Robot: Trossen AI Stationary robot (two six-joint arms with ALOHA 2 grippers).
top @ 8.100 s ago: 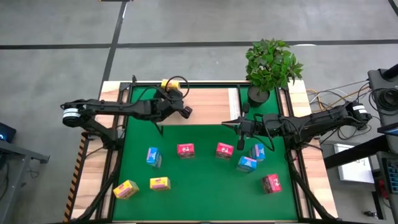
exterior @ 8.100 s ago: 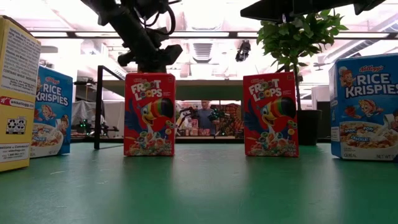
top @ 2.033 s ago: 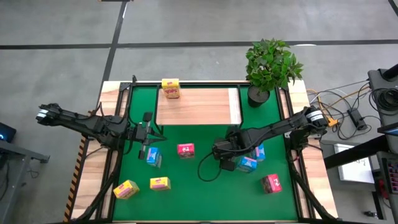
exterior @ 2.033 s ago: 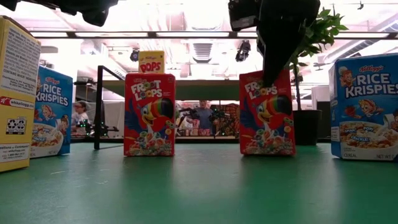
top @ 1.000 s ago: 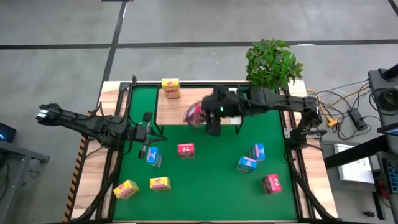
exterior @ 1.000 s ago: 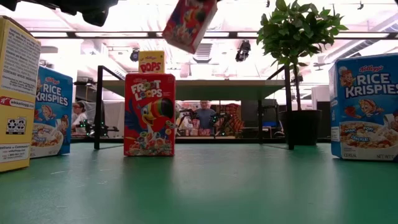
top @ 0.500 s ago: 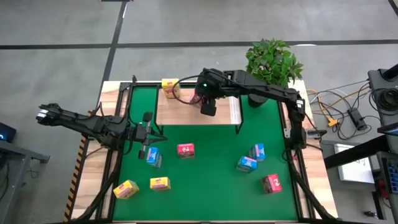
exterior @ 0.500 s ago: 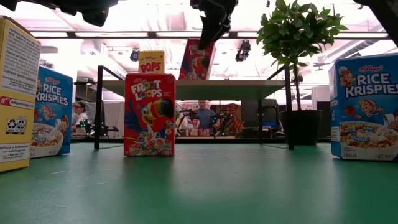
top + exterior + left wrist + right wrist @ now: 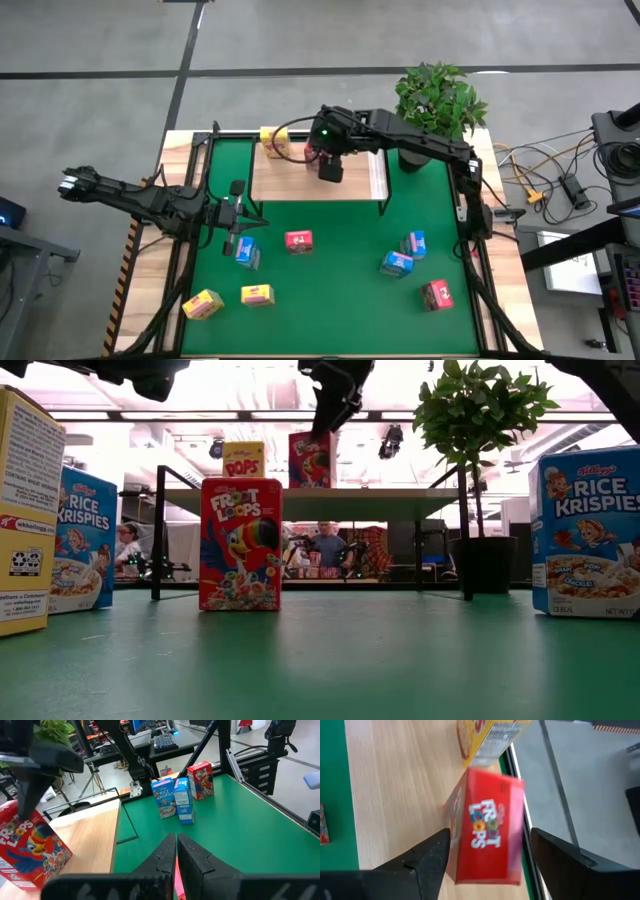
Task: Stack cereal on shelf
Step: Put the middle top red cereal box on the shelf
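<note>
Right wrist view: the right pincer (image 9: 487,852) straddles the red Froot Loops box (image 9: 487,840) with its fingers (image 9: 427,857) spread wide and clear of both side faces, so the box is not clamped. The box stands on the shelf (image 9: 300,175), just beside the yellow Corn Pops box (image 9: 272,140).

Hazards from this position:

1. Snagging on retreat. The fingers flank the box closely. A sideways or tilted withdrawal could catch a face and tip the box (light cardboard with a narrow footprint is likely to topple easily).
2. Knock-on contact. The Corn Pops box stands close by; a falling Froot Loops box could push it toward the shelf edge.
3. Edge loss. Both boxes stand near the shelf's far side, so a shove could send either off the board.

The left pincer (image 9: 176,851) is closed on nothing, hovering over the green surface (image 9: 330,290) near a blue Rice Krispies box (image 9: 246,251).
</note>
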